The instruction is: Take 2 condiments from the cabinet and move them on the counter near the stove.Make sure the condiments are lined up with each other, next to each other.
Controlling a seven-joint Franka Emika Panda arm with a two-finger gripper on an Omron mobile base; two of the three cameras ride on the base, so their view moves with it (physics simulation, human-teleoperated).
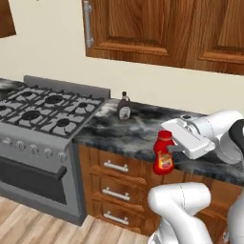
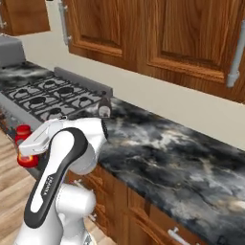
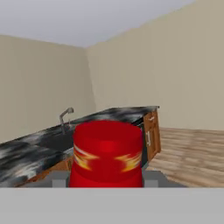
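My gripper [image 1: 167, 148] is shut on the red ketchup bottle [image 1: 163, 153], which hangs upright in the air just in front of the counter [image 1: 138, 129] edge, right of the stove [image 1: 43, 110]. Seen from the hand, the bottle [image 3: 107, 153] sits between my fingertips [image 3: 58, 178]. From the right base view its red cap [image 2: 22, 133] pokes out to the left of my arm. The dark bottle [image 1: 124, 106] stands on the counter's back left, beside the stove, and peeks out behind my arm [image 2: 104, 109]. Above, the cabinet [image 1: 157, 28] has its doors shut.
Wooden drawers with silver handles [image 1: 116, 167] face me under the counter. The stove's raised back edge [image 1: 66, 86] borders the counter on the left. A sink with a faucet [image 3: 65, 117] lies on another stretch of counter across the room. The floor is wood planks.
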